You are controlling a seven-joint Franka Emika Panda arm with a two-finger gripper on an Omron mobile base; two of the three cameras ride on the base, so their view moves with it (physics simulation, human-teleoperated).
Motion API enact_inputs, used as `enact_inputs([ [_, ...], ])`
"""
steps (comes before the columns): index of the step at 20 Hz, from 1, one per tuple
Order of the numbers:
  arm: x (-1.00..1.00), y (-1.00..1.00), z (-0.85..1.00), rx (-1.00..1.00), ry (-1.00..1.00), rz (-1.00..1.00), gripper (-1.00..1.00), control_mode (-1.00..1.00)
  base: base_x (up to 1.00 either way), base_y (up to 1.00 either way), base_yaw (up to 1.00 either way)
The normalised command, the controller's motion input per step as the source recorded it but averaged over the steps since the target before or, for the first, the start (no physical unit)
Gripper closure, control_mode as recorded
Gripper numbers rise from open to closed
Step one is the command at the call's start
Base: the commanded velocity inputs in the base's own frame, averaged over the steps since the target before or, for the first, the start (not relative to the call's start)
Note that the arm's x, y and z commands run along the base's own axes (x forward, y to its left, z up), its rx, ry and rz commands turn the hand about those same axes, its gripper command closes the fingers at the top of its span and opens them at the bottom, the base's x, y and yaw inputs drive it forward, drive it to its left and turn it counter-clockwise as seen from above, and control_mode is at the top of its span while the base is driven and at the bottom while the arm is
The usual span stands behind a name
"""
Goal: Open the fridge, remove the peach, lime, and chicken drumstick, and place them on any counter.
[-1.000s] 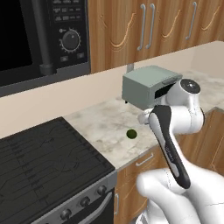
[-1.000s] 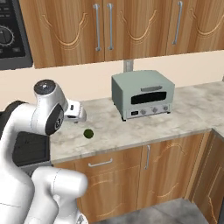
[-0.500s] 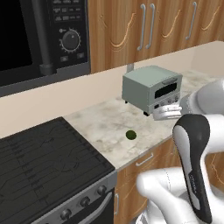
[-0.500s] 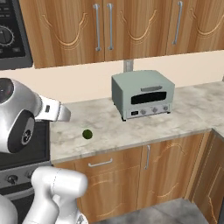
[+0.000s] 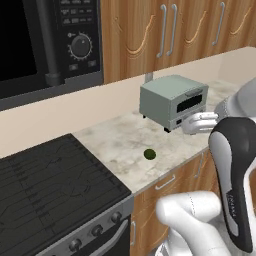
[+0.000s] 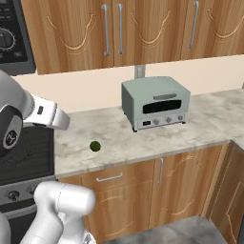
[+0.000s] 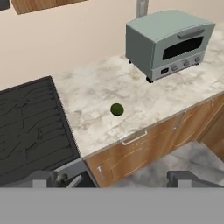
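Note:
The lime [image 5: 149,154] [image 6: 95,146] [image 7: 117,109], a small dark green ball, rests alone on the marbled counter [image 5: 115,140] [image 6: 143,143] [image 7: 96,94], between the stove and the toaster oven. In the hand view my gripper [image 7: 113,179] looks down on it from well above and back, over the counter's front edge. Its fingertips [image 7: 43,178] stand wide apart, open, with nothing between them. The fridge, the peach and the chicken drumstick are out of view.
A pale green toaster oven [image 5: 172,101] [image 6: 155,102] [image 7: 168,41] stands on the counter, to the lime's right. A black stove top [image 5: 45,185] [image 7: 26,127] borders the counter on the left, under a dark microwave [image 5: 40,40]. Wooden wall cabinets [image 6: 114,28] hang above.
My arm has swung back and away from the counter, carrying the hand off from beside the lime. The lime has stayed where it was, and the fingers remain open.

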Motion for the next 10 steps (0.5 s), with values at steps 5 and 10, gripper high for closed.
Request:
enact_inputs([
  [5, -0.12, -0.01, -0.01, 0.0, 0.0, 0.0, -1.0, 1.0, -0.14, -0.04, 0.0],
  [10, 0.0, 0.0, 0.0, 0.0, 0.0, 0.0, -1.0, 1.0, -0.97, -0.43, -0.19],
])
